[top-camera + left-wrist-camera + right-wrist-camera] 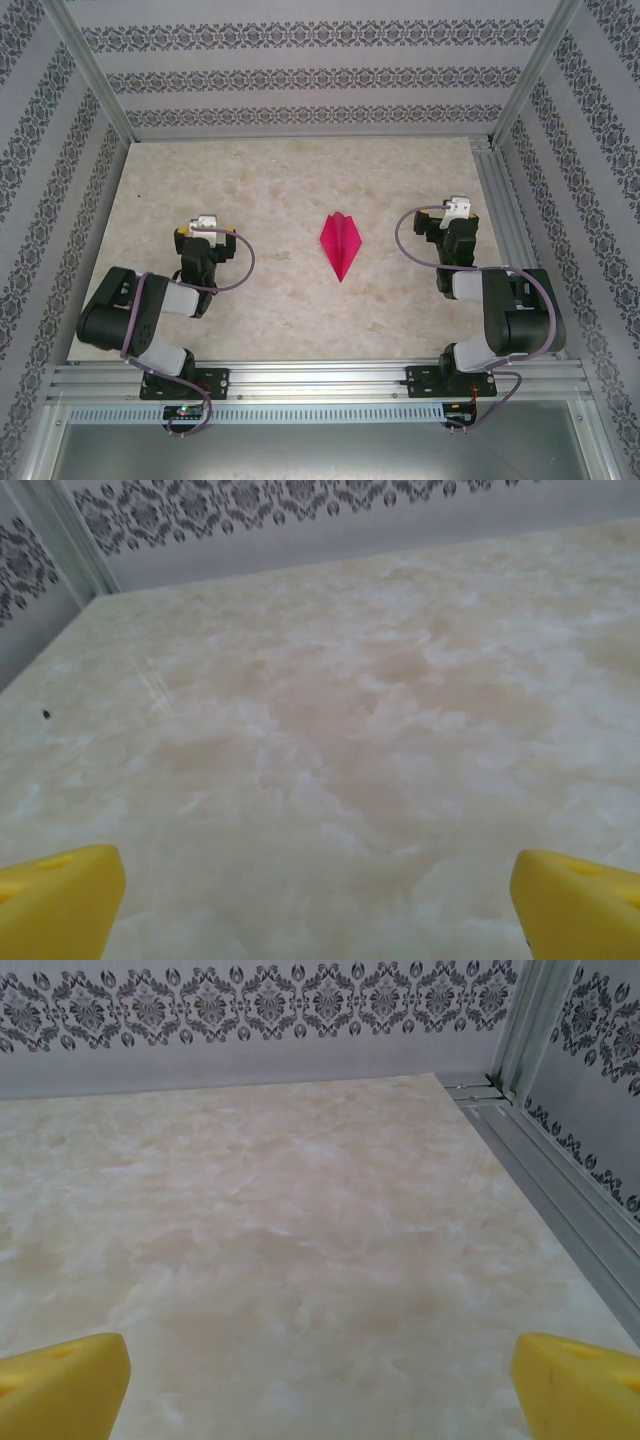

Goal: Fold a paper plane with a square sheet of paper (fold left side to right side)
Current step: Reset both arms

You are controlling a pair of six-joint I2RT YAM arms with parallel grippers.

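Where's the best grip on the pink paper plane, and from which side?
Probably the wide far half of the paper plane, pinched across its centre crease from straight above. It lies flat on the table with its tip pointing toward the arm bases, so the side edges offer little to get under, and the narrow tip would likely just crumple.

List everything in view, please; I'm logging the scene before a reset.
paper plane: 1, magenta-pink, mid-table between the arms, tip toward the near edge
table: 1, beige marbled, under everything
walls: 3, grey-white patterned, left, far and right sides
frame rail: 1, silver, along the near edge
left arm: 1, black and grey, near left
right arm: 1, black and grey, near right
left gripper: 1, yellow fingers, open, left of the plane
right gripper: 1, yellow fingers, open, right of the plane
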